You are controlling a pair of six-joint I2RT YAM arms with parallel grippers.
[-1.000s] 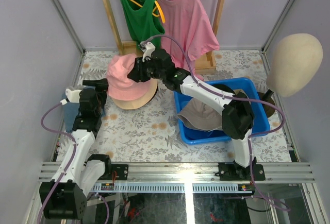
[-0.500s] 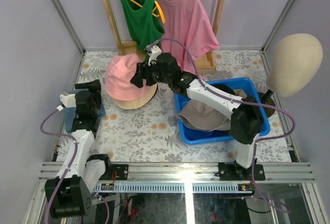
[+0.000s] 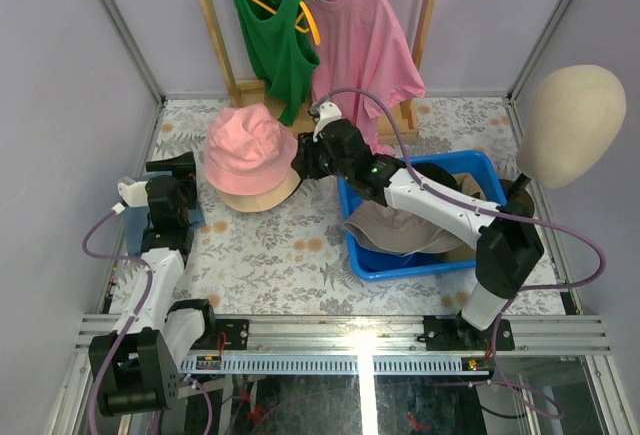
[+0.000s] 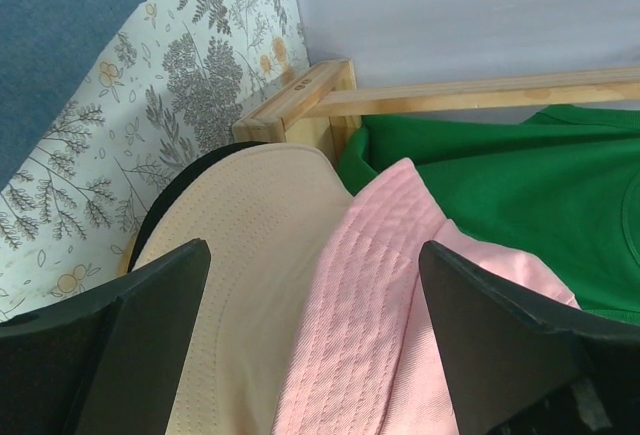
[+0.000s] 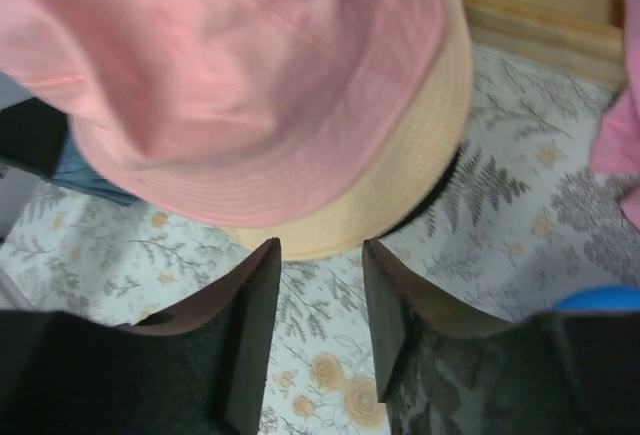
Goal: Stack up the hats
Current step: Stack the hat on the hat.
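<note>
A pink bucket hat (image 3: 248, 145) sits on top of a beige hat (image 3: 265, 195) at the back left of the table. A black brim (image 5: 442, 177) shows under them. My right gripper (image 3: 299, 159) is open and empty, just right of this pile; in its wrist view (image 5: 318, 325) the pink hat (image 5: 230, 85) and beige brim (image 5: 400, 195) lie just beyond the fingertips. My left gripper (image 3: 184, 166) is open and empty, left of the pile, with the beige hat (image 4: 240, 255) and pink hat (image 4: 390, 325) between its fingers (image 4: 130, 335). A grey-taupe hat (image 3: 392, 227) and a black hat (image 3: 438, 175) lie in the blue bin (image 3: 432, 259).
A blue cap (image 3: 133, 223) lies under my left arm at the left edge. Green (image 3: 270, 25) and pink (image 3: 360, 35) shirts hang on a wooden rack (image 3: 215, 45) at the back. A cream mannequin head (image 3: 570, 125) stands at the right.
My right gripper has let go of the pink hat on the pile and drawn back to the right. My left gripper swung slightly left.
</note>
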